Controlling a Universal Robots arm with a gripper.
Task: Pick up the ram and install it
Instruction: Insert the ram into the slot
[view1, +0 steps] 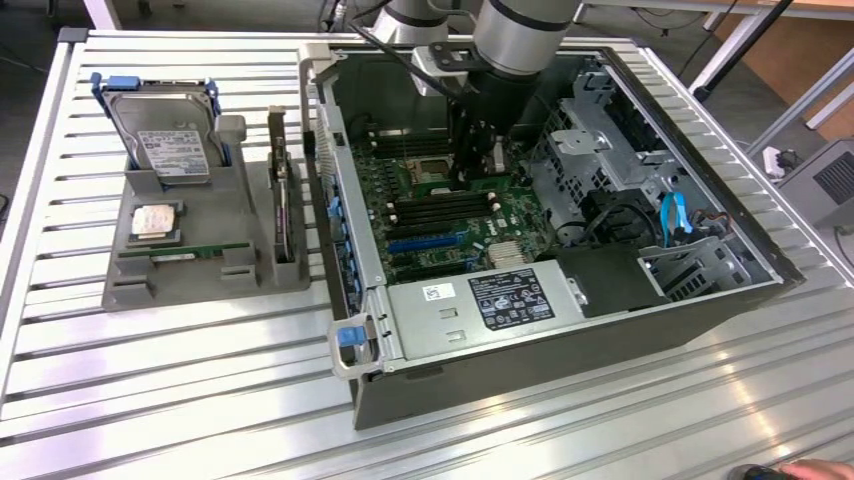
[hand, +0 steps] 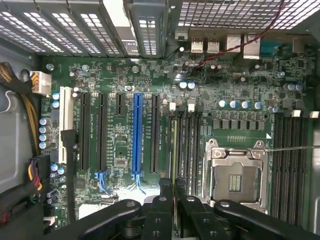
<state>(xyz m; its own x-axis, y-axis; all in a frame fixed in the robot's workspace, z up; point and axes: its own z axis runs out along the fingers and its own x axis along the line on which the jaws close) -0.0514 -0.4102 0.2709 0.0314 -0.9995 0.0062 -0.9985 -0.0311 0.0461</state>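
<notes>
Gripper (hand: 174, 189) pinches the ram (hand: 174, 150) edge-on over the slots (hand: 187, 145) beside the socket (hand: 235, 180). Any tilt could jam it against the clips (hand: 172, 106).

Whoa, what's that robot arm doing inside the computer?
The robot arm reaches down into the open computer case. Its gripper is shut on the ram, a thin green stick seen edge-on, and holds it right at the long memory slots beside the processor socket. Whether it has clicked in can't be told. A hard drive sits in a grey holder outside the case.
</notes>
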